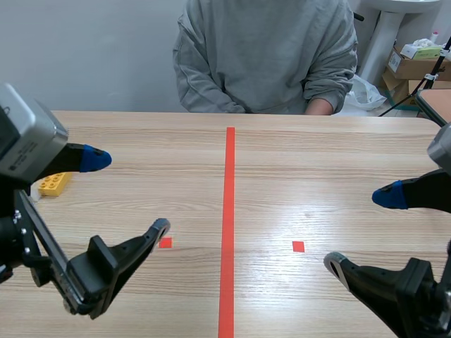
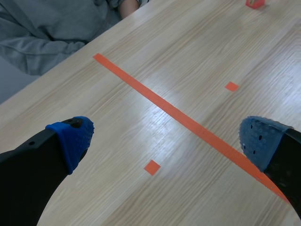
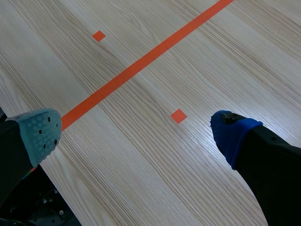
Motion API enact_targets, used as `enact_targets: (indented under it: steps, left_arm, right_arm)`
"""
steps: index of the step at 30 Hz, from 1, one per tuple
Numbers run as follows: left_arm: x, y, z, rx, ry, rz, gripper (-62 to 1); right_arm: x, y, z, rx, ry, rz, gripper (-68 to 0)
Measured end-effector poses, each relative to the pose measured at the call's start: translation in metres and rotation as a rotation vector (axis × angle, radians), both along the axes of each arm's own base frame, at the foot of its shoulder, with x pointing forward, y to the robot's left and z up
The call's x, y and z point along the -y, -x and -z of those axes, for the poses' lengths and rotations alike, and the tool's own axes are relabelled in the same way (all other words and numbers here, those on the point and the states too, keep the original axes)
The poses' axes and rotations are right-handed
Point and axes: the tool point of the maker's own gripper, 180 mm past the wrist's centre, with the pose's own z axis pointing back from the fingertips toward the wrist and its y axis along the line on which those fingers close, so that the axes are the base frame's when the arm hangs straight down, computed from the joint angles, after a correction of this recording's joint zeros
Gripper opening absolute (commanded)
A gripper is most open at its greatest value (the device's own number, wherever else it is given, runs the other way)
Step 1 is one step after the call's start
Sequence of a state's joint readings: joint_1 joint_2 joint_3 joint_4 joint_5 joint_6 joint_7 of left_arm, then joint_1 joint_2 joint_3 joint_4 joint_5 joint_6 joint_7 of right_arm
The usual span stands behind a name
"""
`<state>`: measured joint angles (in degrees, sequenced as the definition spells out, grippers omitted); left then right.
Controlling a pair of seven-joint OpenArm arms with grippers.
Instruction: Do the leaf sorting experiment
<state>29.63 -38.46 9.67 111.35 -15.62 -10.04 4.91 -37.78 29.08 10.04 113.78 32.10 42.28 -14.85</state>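
Observation:
No leaves show in any view. My left gripper (image 1: 127,193) hangs open over the table's left half with nothing between its fingers; in the left wrist view the gripper (image 2: 167,139) stands above a small orange-red square mark, bare wood below. My right gripper (image 1: 361,229) is open over the right half, also holding nothing. In the right wrist view the gripper (image 3: 136,131) spans bare wood beside the tape line.
A yellow toy brick (image 1: 55,183) lies at the table's left edge, behind my left gripper. A small red object (image 2: 254,3) sits far ahead of the left gripper. A person in a grey sweatshirt (image 1: 264,53) sits across the table. Cardboard boxes (image 1: 416,67) stand beyond its far right corner.

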Motion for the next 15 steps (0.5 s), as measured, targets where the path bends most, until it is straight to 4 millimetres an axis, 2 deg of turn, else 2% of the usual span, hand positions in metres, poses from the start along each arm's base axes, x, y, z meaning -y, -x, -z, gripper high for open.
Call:
enact_targets:
  steps: [8,15]
  left_arm:
    - [0.009,0.017,-0.014,-0.014,0.110,-0.030,1.4]
    - [-0.003,0.016,-0.015,0.001,0.100,-0.055,1.4]
  right_arm:
    - [0.000,0.000,0.000,0.000,0.000,0.000,-0.8]
    - [0.000,0.000,0.000,0.000,0.000,0.000,-0.8]
